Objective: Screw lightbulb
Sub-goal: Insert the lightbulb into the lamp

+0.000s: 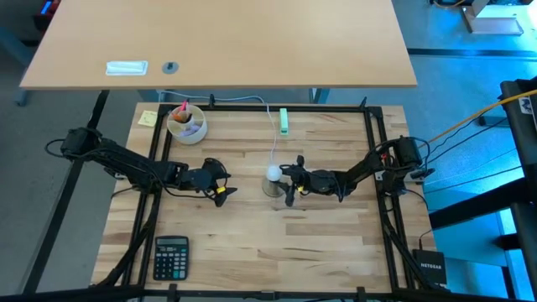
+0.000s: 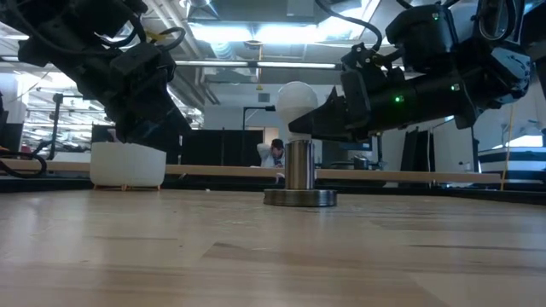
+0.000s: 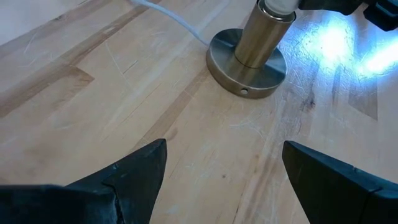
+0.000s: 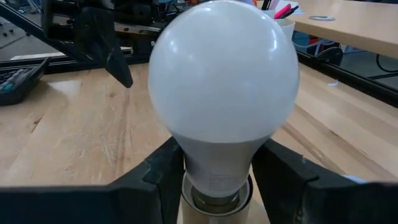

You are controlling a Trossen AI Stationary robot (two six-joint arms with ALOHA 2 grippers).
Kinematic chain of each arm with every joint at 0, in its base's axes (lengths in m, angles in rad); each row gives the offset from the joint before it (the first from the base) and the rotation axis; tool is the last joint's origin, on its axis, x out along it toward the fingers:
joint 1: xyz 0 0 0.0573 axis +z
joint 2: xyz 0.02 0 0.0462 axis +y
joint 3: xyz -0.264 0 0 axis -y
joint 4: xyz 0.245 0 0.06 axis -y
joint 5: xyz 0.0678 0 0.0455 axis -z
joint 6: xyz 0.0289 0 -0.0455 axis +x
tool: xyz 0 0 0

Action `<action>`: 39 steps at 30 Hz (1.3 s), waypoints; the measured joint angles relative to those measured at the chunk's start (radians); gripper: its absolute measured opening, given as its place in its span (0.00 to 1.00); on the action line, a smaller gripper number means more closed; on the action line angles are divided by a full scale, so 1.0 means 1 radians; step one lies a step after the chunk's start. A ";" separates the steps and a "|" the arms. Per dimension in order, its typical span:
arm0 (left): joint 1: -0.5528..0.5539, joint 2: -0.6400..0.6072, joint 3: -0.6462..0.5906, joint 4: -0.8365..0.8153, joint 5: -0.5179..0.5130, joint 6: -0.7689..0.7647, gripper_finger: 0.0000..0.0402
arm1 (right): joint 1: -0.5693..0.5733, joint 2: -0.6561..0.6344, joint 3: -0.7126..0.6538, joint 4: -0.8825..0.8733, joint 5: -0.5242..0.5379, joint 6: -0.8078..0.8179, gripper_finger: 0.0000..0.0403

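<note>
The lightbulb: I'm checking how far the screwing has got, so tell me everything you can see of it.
The lightbulb is white, matte and pear-shaped, narrowing to a pale neck above a silvery screw base. It stands upright with that base in the top of the round metal socket near the table's middle. Some thread shows above the socket's rim, so it may not be fully seated. The right tool has a dark finger on each side of the neck; whether they press on it is unclear.

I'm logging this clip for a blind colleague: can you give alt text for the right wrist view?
A white lightbulb fills the view, its neck between the right gripper's two dark fingers and its base sitting in the metal socket. Behind it lie the wooden table, the left arm's dark gripper and a calculator at the edge.
</note>
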 joint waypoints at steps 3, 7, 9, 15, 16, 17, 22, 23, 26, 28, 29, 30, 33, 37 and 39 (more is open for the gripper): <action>0.000 0.000 0.000 0.000 0.000 -0.001 0.77 | 0.000 0.000 0.000 0.000 -0.006 0.000 0.44; 0.000 0.000 0.000 0.000 0.000 -0.002 0.77 | 0.000 0.000 0.000 -0.001 0.009 0.002 0.47; 0.000 0.000 0.000 0.000 0.000 -0.002 0.77 | 0.000 0.000 0.000 -0.004 0.012 0.002 0.46; 0.000 0.000 0.000 0.000 0.000 -0.002 0.77 | 0.000 0.000 0.000 -0.008 0.013 0.003 0.42; 0.000 0.000 0.000 0.000 0.000 -0.002 0.77 | 0.000 0.000 0.000 -0.008 0.014 0.003 0.42; 0.000 0.000 0.000 0.000 0.000 -0.002 0.77 | 0.000 0.000 0.000 -0.010 0.018 0.005 0.43; 0.000 0.000 0.000 0.000 0.000 -0.002 0.77 | 0.000 0.000 0.000 -0.015 0.066 0.022 0.45; 0.000 0.000 0.000 0.000 0.000 -0.002 0.77 | 0.000 0.000 0.000 -0.015 0.074 0.029 0.45; 0.000 0.000 0.000 0.000 0.000 -0.002 0.77 | 0.000 0.000 0.000 -0.016 0.093 0.038 0.45; 0.000 0.000 0.000 0.000 0.000 -0.002 0.77 | 0.001 0.000 0.000 -0.017 0.103 0.046 0.45; 0.000 0.000 0.000 0.000 0.000 -0.002 0.77 | 0.001 0.000 0.000 -0.017 0.109 0.054 0.45; 0.000 0.000 0.000 0.000 0.000 -0.003 0.77 | 0.001 0.000 -0.001 -0.018 0.121 0.057 0.45; 0.000 0.000 0.000 0.000 0.000 -0.002 0.77 | 0.001 0.000 -0.001 -0.026 0.153 0.070 0.45; 0.000 0.000 0.000 0.000 0.000 -0.003 0.77 | 0.002 -0.001 0.000 -0.035 0.176 0.088 0.45; 0.000 0.000 0.000 0.000 0.000 -0.003 0.77 | 0.002 -0.001 0.000 -0.035 0.153 0.084 0.45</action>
